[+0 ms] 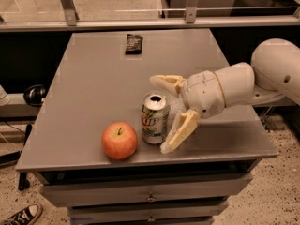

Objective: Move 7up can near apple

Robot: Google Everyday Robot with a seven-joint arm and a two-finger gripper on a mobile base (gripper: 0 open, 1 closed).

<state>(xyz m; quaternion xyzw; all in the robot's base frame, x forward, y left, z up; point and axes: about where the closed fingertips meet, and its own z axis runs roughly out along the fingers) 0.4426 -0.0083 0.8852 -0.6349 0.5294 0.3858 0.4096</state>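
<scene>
The 7up can (155,118) stands upright on the grey table (93,78), near the front edge. The red-orange apple (119,140) sits just to its left, a small gap between them. My gripper (165,113) is open, just right of the can. One cream finger reaches past the can's far side, the other (181,131) slants down to its right near the table top. The fingers do not grip the can.
A flat dark wrapped bar (134,43) lies at the back of the table. The arm's white body (243,83) comes in from the right. A metal rail (140,22) runs behind the table. Drawers are below the front edge.
</scene>
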